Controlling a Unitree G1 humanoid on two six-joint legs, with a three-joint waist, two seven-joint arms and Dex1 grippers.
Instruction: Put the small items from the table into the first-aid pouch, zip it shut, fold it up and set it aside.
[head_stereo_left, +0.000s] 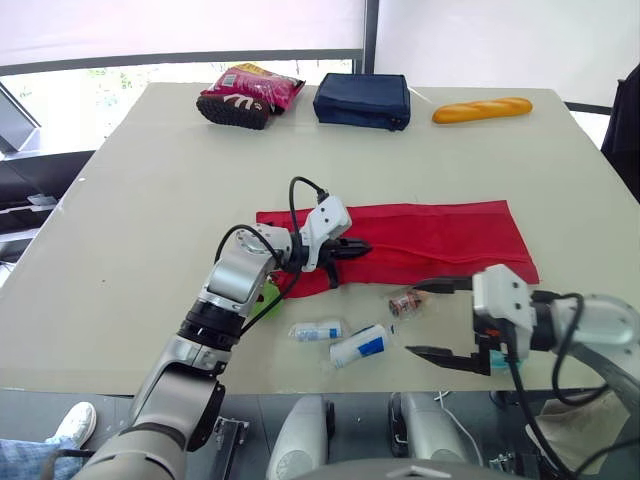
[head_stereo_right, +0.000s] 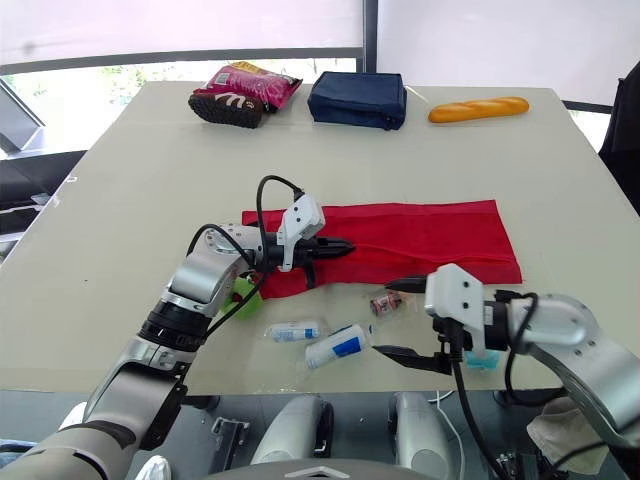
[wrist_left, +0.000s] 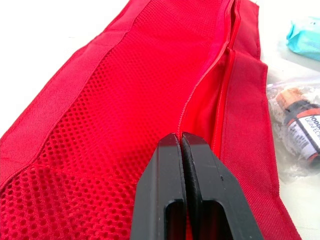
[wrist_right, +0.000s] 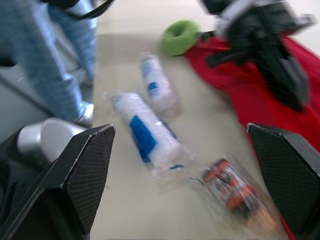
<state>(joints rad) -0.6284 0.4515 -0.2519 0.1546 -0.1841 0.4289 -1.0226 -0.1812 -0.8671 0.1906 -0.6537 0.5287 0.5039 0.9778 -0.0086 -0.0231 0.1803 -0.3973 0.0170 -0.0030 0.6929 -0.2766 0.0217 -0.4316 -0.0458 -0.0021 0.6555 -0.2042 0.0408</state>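
At the red pouch's zip line, the left fingers press together; the left wrist view shows the zip parted just ahead. Near the table's front edge, the right fingers stand wide apart, facing a bagged bottle and a blue-labelled roll.
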